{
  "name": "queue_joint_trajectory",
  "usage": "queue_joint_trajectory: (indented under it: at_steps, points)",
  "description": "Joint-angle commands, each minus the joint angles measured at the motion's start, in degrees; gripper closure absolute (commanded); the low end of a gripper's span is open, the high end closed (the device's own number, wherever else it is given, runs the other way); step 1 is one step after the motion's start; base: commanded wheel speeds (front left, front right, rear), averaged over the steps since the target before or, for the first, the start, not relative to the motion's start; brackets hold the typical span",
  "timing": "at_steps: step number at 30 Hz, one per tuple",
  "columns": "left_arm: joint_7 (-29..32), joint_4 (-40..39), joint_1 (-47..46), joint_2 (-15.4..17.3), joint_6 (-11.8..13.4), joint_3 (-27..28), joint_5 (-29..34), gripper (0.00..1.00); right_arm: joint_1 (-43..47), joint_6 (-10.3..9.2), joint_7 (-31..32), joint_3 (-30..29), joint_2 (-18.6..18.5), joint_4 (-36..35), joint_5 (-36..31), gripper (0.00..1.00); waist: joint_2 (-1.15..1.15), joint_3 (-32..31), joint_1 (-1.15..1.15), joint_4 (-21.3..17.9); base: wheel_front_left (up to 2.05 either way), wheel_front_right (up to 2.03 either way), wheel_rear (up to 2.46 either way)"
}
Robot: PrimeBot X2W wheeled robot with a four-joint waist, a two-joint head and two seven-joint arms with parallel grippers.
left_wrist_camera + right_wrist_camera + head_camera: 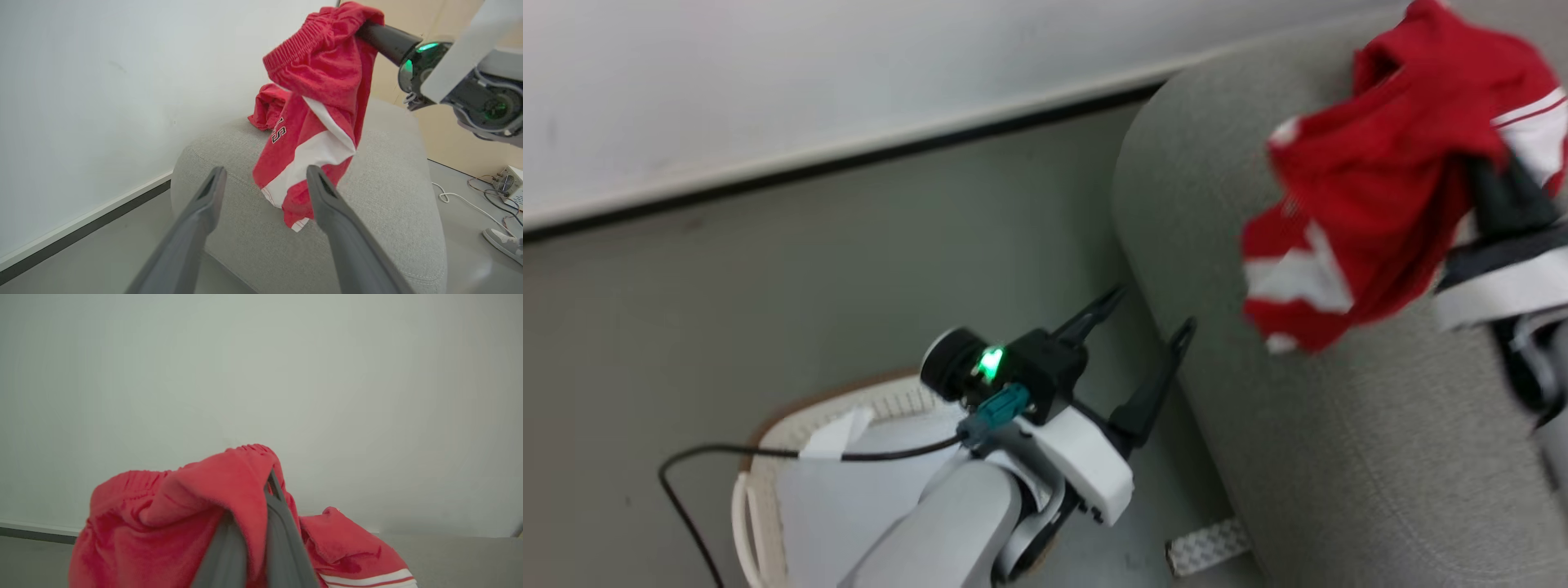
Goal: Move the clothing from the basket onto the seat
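Right tool (270, 490) clamped on red shorts (322, 77) hanging above the sofa (392, 163), another red garment (267, 108) lying on the sofa, left tool (1150, 312) wide and empty beside the sofa, basket (768, 441) beside the sofa

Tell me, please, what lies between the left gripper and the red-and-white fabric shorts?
In the head view, a bare stretch of the grey fabric-upholstered sofa lies between the left gripper and the red-and-white fabric shorts.

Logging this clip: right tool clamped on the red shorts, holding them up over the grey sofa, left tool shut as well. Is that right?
Not quite. The left tool is open, spread wide with nothing in it, as the left wrist view shows. The right tool is clamped on the red shorts, held up over the grey sofa.
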Motion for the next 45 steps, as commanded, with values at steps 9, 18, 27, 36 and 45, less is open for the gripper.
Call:
queue_joint_trajectory:
  at_steps: [9, 18, 27, 36, 45]
  points:
    - [-2.61, 1.88, -9.12, -0.19, -1.1, -1.89, 1.59, 0.0, -19.67, -0.13, 1.01, -16.78, -10.2, 1.57, -6.2, 1.0, 0.0, 18.95, 0.0, 7.85, 0.0, 0.0, 0.0]
    - [-4.92, 3.05, -11.92, -0.34, -0.3, -3.15, -0.09, 0.0, -28.75, -0.13, 3.77, -28.94, -15.68, 15.71, -14.06, 1.0, 0.0, 22.33, 0.0, 11.07, 0.0, 0.0, 0.0]
    - [-7.52, 5.86, -9.63, -0.21, 2.0, -1.94, -2.64, 0.0, -18.43, -0.13, 0.61, -42.39, -12.24, 30.33, -23.51, 0.0, 0.0, 20.43, 0.0, 11.69, 0.0, 0.0, 0.0]
    - [-9.97, 7.73, -4.09, 2.55, 4.55, 1.01, -4.46, 0.0, -5.03, -0.13, -0.05, -42.87, -3.99, 20.98, -23.11, 0.0, 0.0, 11.85, 0.0, 9.45, 0.0, 0.0, 0.0]
    - [-11.28, 8.1, 5.98, 5.67, 7.79, 5.92, -7.52, 0.0, 11.17, -0.13, -0.06, -37.0, 2.47, 9.06, -21.1, 0.0, 0.0, -1.18, 0.0, 8.47, 0.0, 0.0, 0.0]
